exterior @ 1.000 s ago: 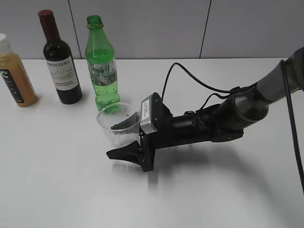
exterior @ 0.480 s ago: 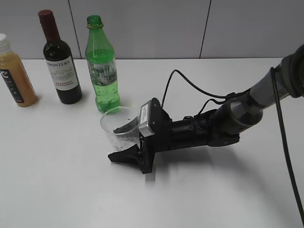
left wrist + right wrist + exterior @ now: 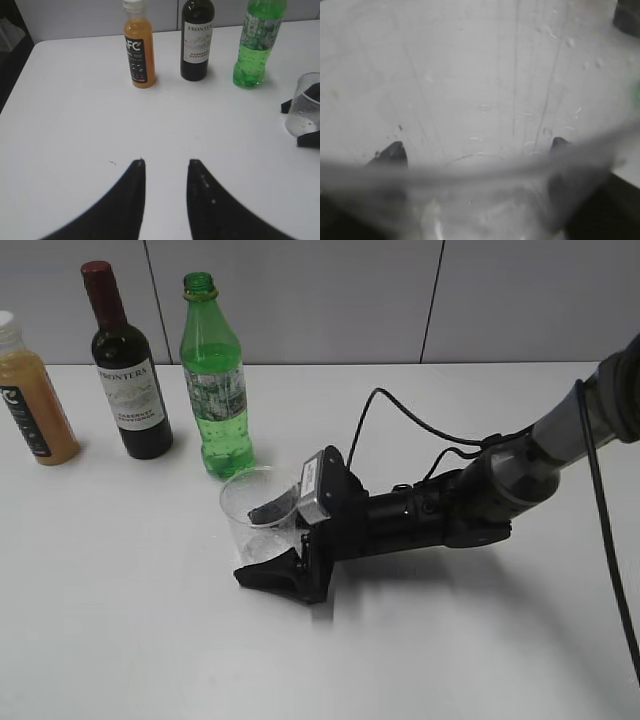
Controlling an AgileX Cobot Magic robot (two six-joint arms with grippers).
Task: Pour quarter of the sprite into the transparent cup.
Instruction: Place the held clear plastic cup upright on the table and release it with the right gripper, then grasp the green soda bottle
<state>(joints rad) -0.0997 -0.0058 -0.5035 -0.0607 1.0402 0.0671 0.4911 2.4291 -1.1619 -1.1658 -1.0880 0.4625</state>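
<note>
The sprite stands upright and capped at the back of the white table; it also shows in the left wrist view. The transparent cup stands in front of it, a little to the right. My right gripper lies low along the table with one finger on each side of the cup, open around it. The cup wall fills the right wrist view, with both fingertips showing through it. The cup shows at the right edge of the left wrist view. My left gripper is open and empty above bare table.
A dark wine bottle with a red top stands left of the sprite, and an orange juice bottle at the far left. Both show in the left wrist view. A black cable loops behind the right arm.
My right gripper and the cup between its fingers have shifted a little to the right and nearer the front. The bottles have not moved.
</note>
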